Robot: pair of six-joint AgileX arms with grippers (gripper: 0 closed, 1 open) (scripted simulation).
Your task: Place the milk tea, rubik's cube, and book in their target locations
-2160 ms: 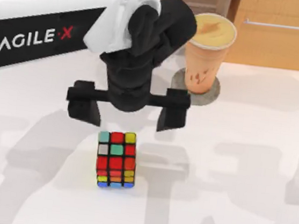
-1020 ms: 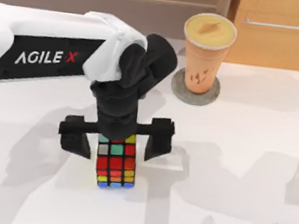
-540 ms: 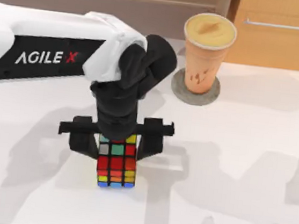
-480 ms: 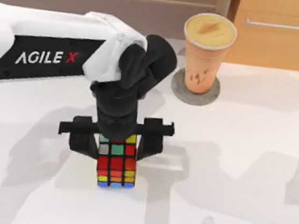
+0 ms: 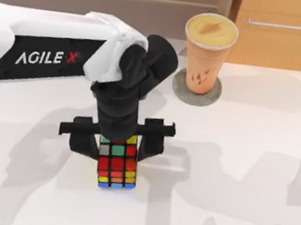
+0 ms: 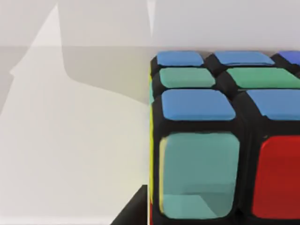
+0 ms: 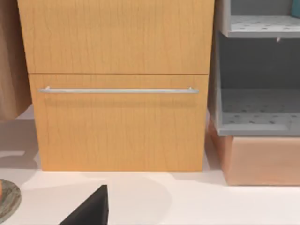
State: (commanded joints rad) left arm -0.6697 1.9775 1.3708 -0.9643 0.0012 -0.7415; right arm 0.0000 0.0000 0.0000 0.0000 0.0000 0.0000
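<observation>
The rubik's cube [image 5: 116, 164], black-framed with mostly red stickers, sits flat on the table [image 5: 241, 172]. The tall orange milk tea [image 5: 208, 53] stands upright on a round grey coaster [image 5: 181, 91] well behind it.

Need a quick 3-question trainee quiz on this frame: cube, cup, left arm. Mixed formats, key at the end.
1. True or false: the left pincer straddles the rubik's cube, one finger on each side.
2. The milk tea stands on: A) a round grey coaster B) the bare table C) the cube
3. Fill in: seen from the top view, the milk tea is to the cube's upper ____.

Key: 1 true; 2 A; 3 right
</observation>
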